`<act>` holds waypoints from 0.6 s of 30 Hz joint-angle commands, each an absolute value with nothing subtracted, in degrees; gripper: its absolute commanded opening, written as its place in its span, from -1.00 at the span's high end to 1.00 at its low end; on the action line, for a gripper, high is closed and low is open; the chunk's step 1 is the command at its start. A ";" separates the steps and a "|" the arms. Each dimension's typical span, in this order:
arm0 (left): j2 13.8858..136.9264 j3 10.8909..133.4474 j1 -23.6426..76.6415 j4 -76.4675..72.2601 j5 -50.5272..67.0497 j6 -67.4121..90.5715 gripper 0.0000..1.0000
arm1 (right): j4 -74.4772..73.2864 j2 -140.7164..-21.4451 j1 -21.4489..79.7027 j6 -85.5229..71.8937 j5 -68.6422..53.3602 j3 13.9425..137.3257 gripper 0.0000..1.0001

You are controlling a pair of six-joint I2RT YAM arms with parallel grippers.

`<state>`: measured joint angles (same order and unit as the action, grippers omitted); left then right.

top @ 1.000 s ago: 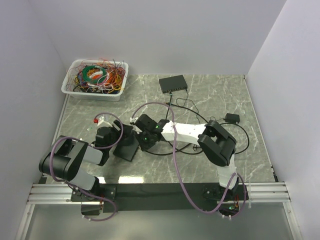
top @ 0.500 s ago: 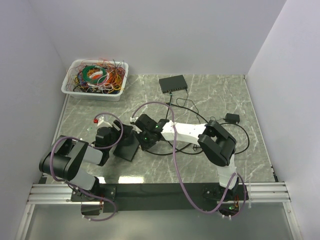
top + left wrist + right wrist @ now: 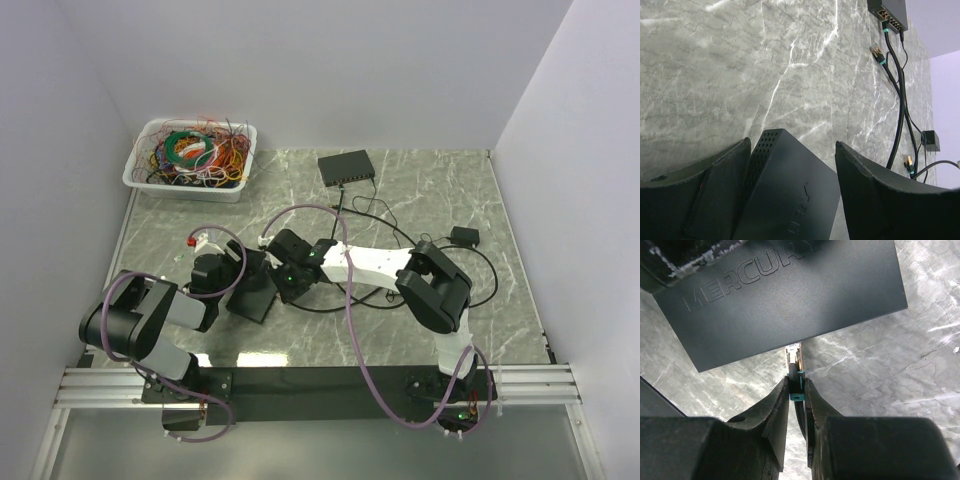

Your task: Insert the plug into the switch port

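A black switch (image 3: 254, 293) marked MERCURY lies at the left middle of the marble table. My left gripper (image 3: 232, 278) is open around it; in the left wrist view the switch (image 3: 790, 195) sits between the two fingers of the left gripper (image 3: 792, 145). My right gripper (image 3: 287, 271) is shut on a plug with a teal boot (image 3: 798, 386) on a black cable. The plug's clear tip (image 3: 794, 354) reaches the near edge of the switch (image 3: 780, 290), and the port face is hidden from this view.
A second black switch (image 3: 346, 167) with cables plugged in sits at the back. A white bin of coloured wires (image 3: 190, 157) stands back left. Black cables and a power adapter (image 3: 463, 236) lie to the right. Loose plugs (image 3: 876, 51) lie near the far switch (image 3: 887, 11).
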<state>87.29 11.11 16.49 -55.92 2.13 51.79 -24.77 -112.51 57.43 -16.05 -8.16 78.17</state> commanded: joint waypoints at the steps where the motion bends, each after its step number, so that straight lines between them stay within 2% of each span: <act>1: 88.86 10.72 16.87 -52.65 2.37 51.59 -0.50 | -23.64 -110.48 58.10 -16.96 -8.97 81.30 1.00; 18: 90.62 10.99 16.87 -54.14 4.13 50.54 -0.49 | -21.36 -114.08 58.10 -16.79 -7.65 81.91 1.00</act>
